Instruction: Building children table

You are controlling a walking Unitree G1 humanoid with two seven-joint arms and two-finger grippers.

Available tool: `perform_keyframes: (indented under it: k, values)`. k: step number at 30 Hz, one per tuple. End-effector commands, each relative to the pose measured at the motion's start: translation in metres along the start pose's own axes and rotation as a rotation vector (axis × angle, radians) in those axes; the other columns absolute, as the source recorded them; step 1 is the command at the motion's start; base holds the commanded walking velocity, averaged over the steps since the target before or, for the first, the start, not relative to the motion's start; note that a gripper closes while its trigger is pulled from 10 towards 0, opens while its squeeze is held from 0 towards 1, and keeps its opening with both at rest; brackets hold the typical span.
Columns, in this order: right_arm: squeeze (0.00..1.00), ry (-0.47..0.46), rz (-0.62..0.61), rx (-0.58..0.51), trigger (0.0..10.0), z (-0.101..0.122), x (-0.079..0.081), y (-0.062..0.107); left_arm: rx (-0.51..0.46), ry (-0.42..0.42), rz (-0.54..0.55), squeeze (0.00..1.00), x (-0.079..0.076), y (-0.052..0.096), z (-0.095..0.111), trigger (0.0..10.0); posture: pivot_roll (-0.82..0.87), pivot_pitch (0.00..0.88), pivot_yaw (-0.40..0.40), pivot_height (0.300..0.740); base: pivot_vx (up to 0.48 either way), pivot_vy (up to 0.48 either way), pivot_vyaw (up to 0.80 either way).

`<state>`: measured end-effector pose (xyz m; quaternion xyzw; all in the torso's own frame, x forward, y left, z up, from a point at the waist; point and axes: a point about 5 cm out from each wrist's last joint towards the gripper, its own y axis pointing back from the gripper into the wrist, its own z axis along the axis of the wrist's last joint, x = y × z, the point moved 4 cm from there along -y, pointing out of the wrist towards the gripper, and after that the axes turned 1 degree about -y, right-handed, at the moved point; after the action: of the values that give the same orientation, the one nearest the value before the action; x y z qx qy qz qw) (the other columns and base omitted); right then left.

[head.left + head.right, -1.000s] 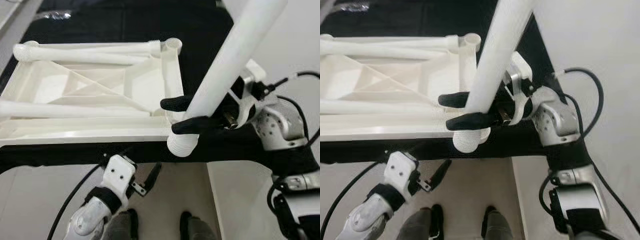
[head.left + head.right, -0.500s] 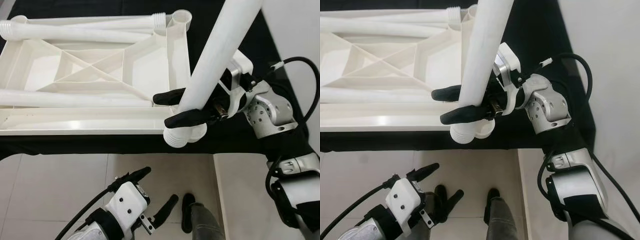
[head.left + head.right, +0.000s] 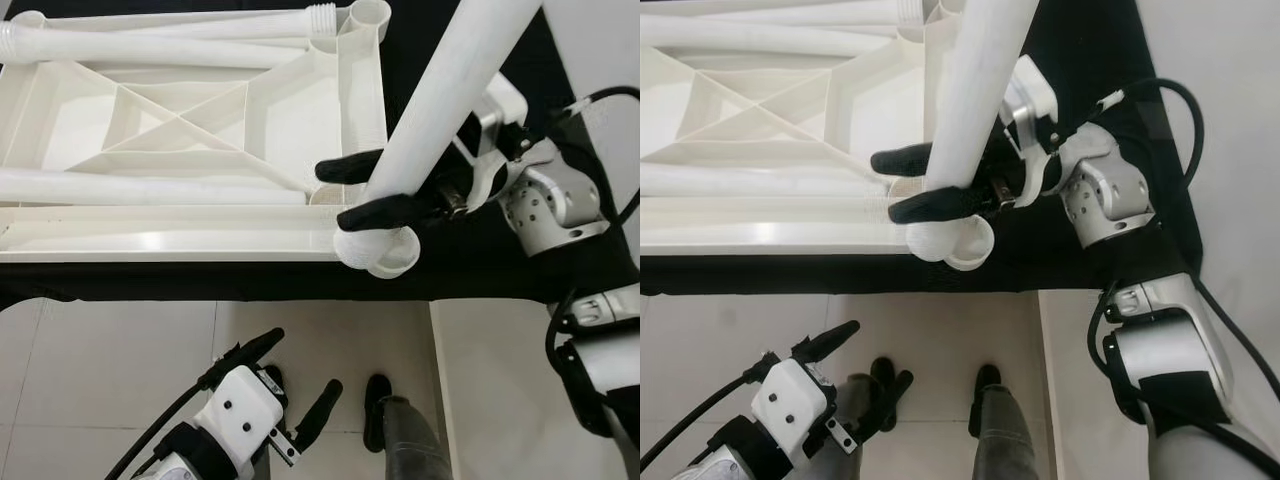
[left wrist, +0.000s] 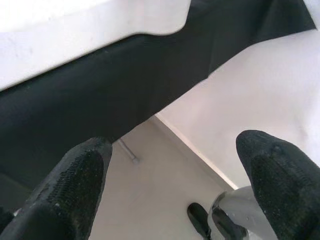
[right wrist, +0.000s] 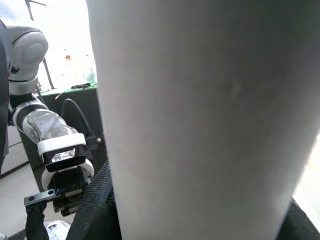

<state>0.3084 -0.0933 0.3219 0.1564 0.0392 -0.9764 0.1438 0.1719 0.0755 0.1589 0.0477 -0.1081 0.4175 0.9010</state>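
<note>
Right pincer (image 3: 352, 190) clamped on white leg (image 3: 455, 85) over corner socket (image 3: 385, 252) — upturned tabletop (image 3: 180, 235), left pincer (image 3: 290, 385) spread, low.

Count recorded: one tabletop (image 3: 200, 240), inverted. Four legs: one (image 3: 440, 100) held upright, three lying on the tabletop, two (image 3: 170, 30) at the far edge and one (image 3: 150, 188) nearer. Two grippers, right (image 3: 352, 190) and left (image 3: 295, 385). Two shoes (image 3: 378, 395).

We saw silver arms (image 3: 1110, 200) | black cables (image 3: 160, 435) | white wrist housings (image 3: 235, 410) | long black fingers (image 3: 385, 212) | two screws.
</note>
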Motion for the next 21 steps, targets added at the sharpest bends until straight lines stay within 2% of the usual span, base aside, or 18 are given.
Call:
perform_keyframes:
  k: [1, 5, 7, 13, 16, 21]
  values:
    - [0.0, -0.026, 0.007, 0.017, 10.0, -0.006, 0.005, 0.004, 0.037, 0.0, -0.021, 0.0, -0.005, 0.005, -0.004, 10.0, 0.23, 0.523, 0.028, 0.74, 0.0, 0.0, 0.0]
    - [0.0, -0.029, 0.008, 0.041, 10.0, -0.009, 0.007, 0.007, 0.038, 0.0, -0.022, 0.0, -0.006, 0.005, -0.004, 10.0, 0.23, 0.522, 0.032, 0.74, 0.0, 0.0, 0.0]
    - [0.0, -0.018, -0.01, 0.097, 10.0, -0.016, 0.007, 0.013, 0.04, 0.0, -0.023, 0.0, -0.006, 0.006, -0.003, 10.0, 0.24, 0.52, 0.037, 0.74, 0.0, 0.0, 0.0]
    - [0.0, 0.006, -0.045, 0.169, 10.0, -0.02, 0.007, 0.025, 0.044, 0.001, -0.023, 0.0, -0.006, 0.007, -0.003, 10.0, 0.24, 0.513, 0.04, 0.74, 0.0, 0.0, 0.0]
    - [0.0, 0.018, -0.043, 0.196, 10.0, -0.018, 0.012, 0.029, 0.047, 0.003, -0.024, 0.0, -0.006, 0.007, -0.004, 10.0, 0.24, 0.511, 0.04, 0.74, 0.0, 0.0, 0.0]
    - [0.0, 0.004, 0.047, 0.228, 10.0, -0.023, 0.034, 0.022, 0.047, 0.003, -0.025, 0.0, -0.004, 0.007, -0.005, 10.0, 0.22, 0.5, 0.04, 0.74, 0.0, 0.0, 0.0]
